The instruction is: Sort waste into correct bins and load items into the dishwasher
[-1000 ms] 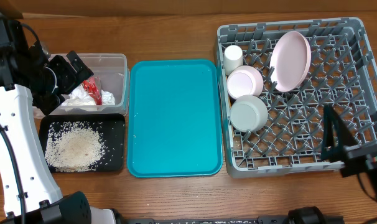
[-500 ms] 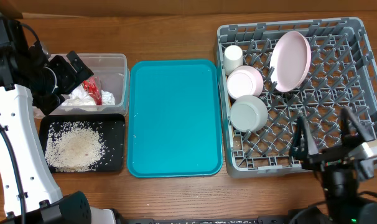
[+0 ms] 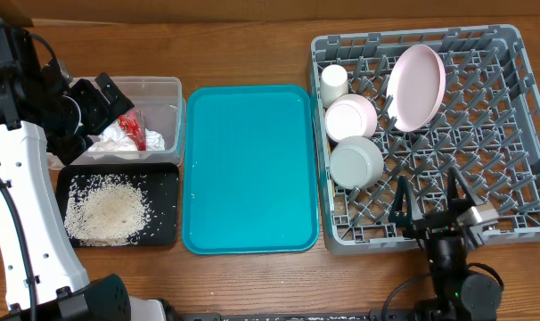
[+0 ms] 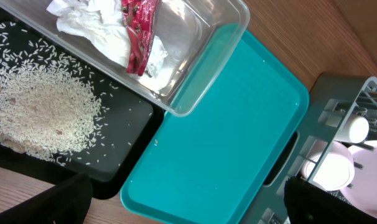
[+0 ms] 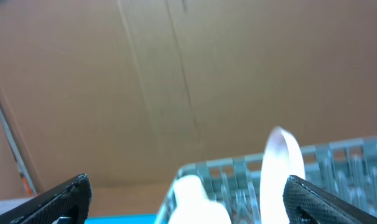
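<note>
Wooden table in soft, even light
Brown, grained table [image 3: 243, 49] top; a plain brown board [image 5: 114, 87] stands behind it.

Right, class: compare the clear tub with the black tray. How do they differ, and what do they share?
The tub is clear; the black tray is opaque. The tub is deeper, the tray shallower. The tub holds a napkin and red wrapper; the tray holds rice. Both are rectangular, left of the teal tray.
</note>
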`<state>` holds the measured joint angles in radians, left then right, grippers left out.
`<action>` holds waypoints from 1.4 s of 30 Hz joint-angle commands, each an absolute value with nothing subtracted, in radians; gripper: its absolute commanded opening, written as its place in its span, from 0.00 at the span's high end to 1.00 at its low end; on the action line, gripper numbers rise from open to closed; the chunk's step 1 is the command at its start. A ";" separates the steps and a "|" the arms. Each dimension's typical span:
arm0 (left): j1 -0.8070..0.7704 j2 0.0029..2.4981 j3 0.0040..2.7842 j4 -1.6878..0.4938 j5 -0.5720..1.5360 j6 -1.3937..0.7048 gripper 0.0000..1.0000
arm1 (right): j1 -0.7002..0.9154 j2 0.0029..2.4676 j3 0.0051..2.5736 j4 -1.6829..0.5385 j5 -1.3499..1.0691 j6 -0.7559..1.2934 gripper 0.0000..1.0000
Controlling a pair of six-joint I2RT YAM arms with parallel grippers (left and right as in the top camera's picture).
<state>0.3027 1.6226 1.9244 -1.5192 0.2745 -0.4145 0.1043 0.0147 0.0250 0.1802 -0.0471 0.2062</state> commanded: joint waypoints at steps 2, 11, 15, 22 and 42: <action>0.301 1.621 1.937 -1.518 0.281 -0.396 0.00 | 0.099 0.003 0.008 0.111 -0.030 0.213 0.00; 0.301 1.621 1.937 -1.518 0.281 -0.396 0.00 | 0.099 0.003 0.008 -0.084 -0.020 0.210 0.00; 0.301 1.621 1.937 -1.518 0.281 -0.396 0.00 | 0.099 0.003 0.008 -0.083 -0.020 0.210 0.00; 0.301 1.621 1.937 -1.517 0.281 -0.396 0.00 | 0.100 0.003 0.008 -0.083 -0.020 0.210 0.00; 0.301 1.621 1.937 -1.517 0.281 -0.396 0.00 | 0.100 0.003 0.008 -0.083 -0.020 0.210 0.00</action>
<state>0.3027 1.6226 1.9244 -1.5196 0.2741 -0.4145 0.1047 0.0139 0.0185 -0.0898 -0.0326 0.2089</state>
